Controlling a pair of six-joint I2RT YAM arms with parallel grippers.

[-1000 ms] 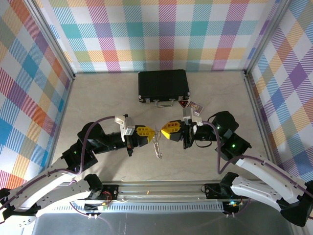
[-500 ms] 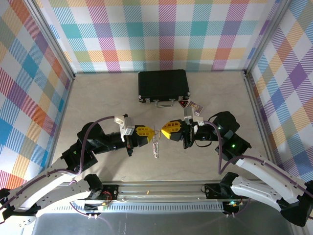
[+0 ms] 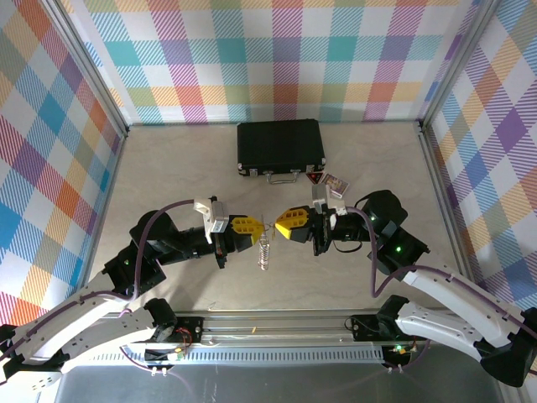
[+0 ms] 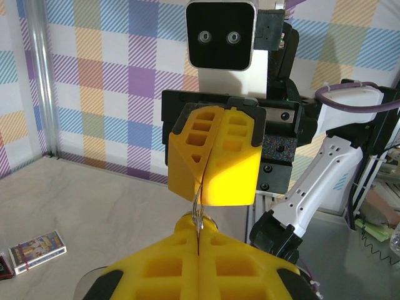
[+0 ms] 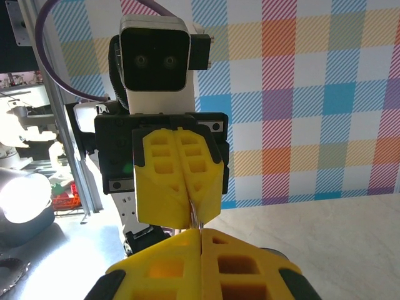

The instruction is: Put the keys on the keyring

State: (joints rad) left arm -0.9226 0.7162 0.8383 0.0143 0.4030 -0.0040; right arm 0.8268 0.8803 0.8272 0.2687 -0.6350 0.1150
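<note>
Top view: left arm (image 3: 159, 239) comes up from 7 o'clock and right arm (image 3: 394, 243) from 5 o'clock. Elbows are bowed outward and wrists turned in toward the middle. The left gripper (image 3: 254, 228) points to 3 o'clock and the right gripper (image 3: 281, 224) to 9 o'clock, tips almost nose to nose, just apart. Yellow fingers (image 4: 231, 269) on both are pressed flat together, no gap. Each wrist cam looks straight at the other one's fingertips.
</note>
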